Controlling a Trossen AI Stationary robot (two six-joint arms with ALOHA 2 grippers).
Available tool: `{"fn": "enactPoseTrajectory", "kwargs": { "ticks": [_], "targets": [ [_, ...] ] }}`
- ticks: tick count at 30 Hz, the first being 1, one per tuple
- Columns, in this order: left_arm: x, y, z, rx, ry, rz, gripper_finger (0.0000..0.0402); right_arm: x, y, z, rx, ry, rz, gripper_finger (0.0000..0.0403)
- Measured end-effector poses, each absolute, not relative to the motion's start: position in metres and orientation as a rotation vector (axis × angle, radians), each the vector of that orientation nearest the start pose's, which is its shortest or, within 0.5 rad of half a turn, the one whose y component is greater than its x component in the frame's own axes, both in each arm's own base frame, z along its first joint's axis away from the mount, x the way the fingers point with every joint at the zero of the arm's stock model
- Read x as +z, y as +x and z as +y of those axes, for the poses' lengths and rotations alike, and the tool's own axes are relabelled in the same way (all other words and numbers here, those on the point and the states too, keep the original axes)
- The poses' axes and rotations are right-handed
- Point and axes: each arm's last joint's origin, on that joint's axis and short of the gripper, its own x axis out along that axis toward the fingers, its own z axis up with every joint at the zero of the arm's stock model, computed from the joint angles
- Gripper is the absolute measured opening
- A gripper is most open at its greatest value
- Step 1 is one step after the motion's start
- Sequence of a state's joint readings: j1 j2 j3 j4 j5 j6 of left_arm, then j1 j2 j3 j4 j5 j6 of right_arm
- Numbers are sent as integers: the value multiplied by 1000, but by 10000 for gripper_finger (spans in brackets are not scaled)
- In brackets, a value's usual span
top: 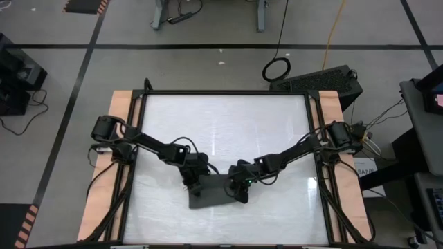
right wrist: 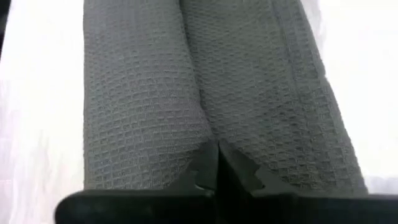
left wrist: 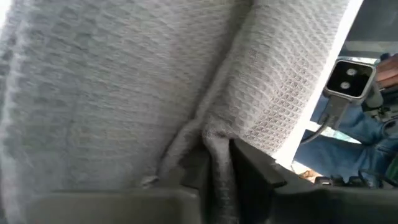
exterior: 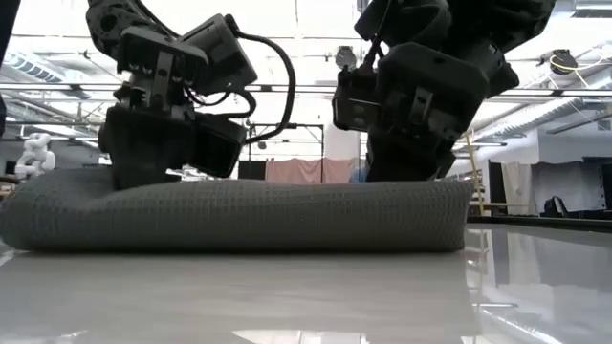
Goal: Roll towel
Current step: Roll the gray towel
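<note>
Towel (exterior: pixel 239 215) folded on table (exterior: pixel 306 296), no containers

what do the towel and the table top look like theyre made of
The towel: dark grey woven cloth, probably cotton, matte. The small square waffle grid shows clearly in the right wrist view, and it sags softly into rounded folds. The table top: a hard, smooth, glossy white sheet, perhaps laminate or coated board; it mirrors the ceiling lights. Its side rails look like bare pale wood.
</note>
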State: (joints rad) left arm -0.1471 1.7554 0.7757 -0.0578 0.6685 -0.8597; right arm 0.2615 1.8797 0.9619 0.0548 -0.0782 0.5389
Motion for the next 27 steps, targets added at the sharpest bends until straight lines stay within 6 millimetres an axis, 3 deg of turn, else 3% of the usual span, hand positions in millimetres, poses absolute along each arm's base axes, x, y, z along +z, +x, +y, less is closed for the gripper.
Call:
{"fn": "enactPoseTrajectory", "kwargs": {
  "ticks": [8,14,21,27],
  "targets": [
    [135,285,-60,-230,-1034,1324,177,126,350,96,90,426,884,1],
    [144,279,-58,-212,-1038,1344,234,126,349,96,91,419,887,0],
    [159,274,-57,-241,-1004,1297,256,126,349,96,91,418,887,0],
    [168,264,-48,-123,-964,1293,256,126,349,96,89,420,887,0]
  ]
}}
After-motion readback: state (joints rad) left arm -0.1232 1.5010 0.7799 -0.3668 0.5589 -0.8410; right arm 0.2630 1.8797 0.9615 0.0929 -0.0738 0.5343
